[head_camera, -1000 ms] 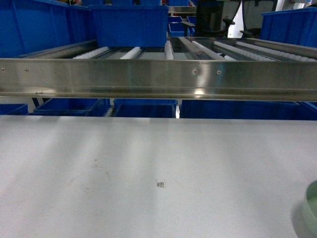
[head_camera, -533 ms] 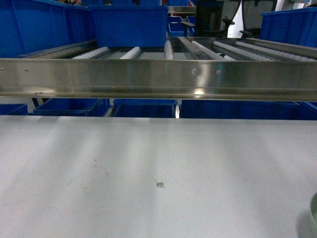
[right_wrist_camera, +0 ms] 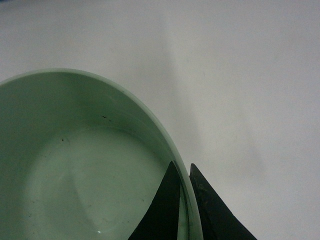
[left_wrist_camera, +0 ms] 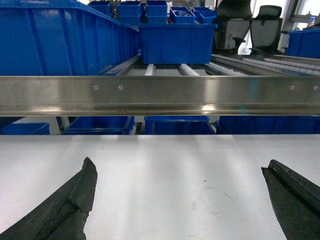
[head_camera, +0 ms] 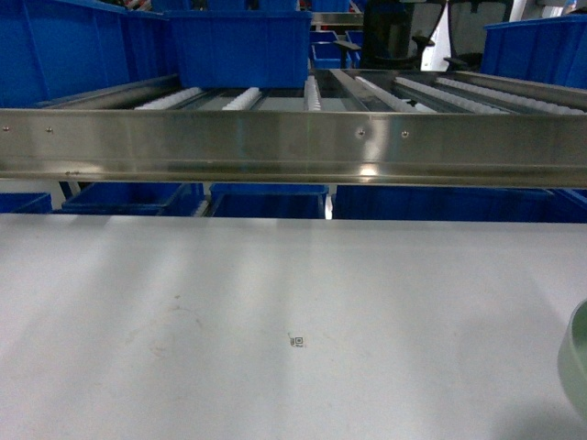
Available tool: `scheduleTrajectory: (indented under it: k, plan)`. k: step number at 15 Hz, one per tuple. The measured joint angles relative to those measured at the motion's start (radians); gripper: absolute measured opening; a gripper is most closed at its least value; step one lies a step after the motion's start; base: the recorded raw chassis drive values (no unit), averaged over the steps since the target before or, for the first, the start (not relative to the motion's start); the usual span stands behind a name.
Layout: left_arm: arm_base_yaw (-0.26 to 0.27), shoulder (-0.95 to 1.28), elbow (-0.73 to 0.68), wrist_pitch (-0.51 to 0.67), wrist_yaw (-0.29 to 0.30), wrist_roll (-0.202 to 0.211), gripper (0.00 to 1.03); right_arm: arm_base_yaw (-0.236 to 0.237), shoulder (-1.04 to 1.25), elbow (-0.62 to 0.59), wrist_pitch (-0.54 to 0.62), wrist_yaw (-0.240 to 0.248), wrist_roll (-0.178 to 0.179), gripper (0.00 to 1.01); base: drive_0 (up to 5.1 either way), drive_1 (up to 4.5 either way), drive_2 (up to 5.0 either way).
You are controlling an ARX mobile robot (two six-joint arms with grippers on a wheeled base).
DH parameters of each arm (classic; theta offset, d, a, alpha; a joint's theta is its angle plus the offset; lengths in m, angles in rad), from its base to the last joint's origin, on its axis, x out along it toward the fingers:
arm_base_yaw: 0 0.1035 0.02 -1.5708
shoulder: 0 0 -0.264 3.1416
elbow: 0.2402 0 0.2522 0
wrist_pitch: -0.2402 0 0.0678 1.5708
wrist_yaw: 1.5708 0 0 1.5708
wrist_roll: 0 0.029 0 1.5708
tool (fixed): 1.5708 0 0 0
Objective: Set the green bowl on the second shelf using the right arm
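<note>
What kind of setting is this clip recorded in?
Probably a warehouse or factory parts-storage area. A stainless-steel flow rack with white roller rails carries blue plastic crates, and office chairs stand behind. In front is a white table.

Both the left hand [left_wrist_camera: 180, 200] and right hand [right_wrist_camera: 186, 205] have matte black, angular, tapering fingers.

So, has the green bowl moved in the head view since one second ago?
Yes. Against the small square marker on the table, the green bowl sits slightly higher at the right edge than one second ago; half a second ago it had dipped lower. The right pincer grips its rim.
</note>
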Motion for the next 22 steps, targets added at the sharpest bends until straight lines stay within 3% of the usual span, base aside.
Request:
scheduleTrajectory:
  k: [4, 5, 6, 8, 9, 11, 17, 22]
  plan:
    - [0.0, 0.0, 0.0, 0.0, 0.0, 0.0, 0.98, 0.0, -0.593, -0.024, -0.184, -0.048, -0.106, 0.03, 0.0, 0.0, 0.0]
    - [0.0, 0.0, 0.0, 0.0, 0.0, 0.0, 0.98, 0.008, -0.722, -0.027, -0.205, -0.05, -0.124, 0.03, 0.0, 0.0, 0.0]
    - [0.0, 0.0, 0.0, 0.0, 0.0, 0.0, 0.98, 0.05, -0.92, -0.032, -0.257, -0.05, -0.146, 0.03, 0.0, 0.0, 0.0]
    - [0.0, 0.0, 0.0, 0.0, 0.0, 0.0, 0.98, 0.128, -1.069, -0.064, -0.249, 0.019, -0.198, 0.03, 0.0, 0.0, 0.0]
    - [0.0, 0.0, 0.0, 0.0, 0.0, 0.0, 0.98, 0.144, -1.067, -0.078, -0.235, 0.056, -0.223, 0.03, 0.0, 0.0, 0.0]
    - [0.0, 0.0, 0.0, 0.0, 0.0, 0.0, 0.98, 0.143, -1.054, -0.096, -0.244, 0.072, -0.243, 0.03, 0.0, 0.0, 0.0]
    - [0.0, 0.0, 0.0, 0.0, 0.0, 0.0, 0.98, 0.143, -1.057, -0.096, -0.239, 0.072, -0.248, 0.03, 0.0, 0.0, 0.0]
    - [0.0, 0.0, 0.0, 0.0, 0.003, 0.0, 0.98, 0.143, -1.057, -0.096, -0.239, 0.078, -0.248, 0.03, -4.9, 2.59, 2.6]
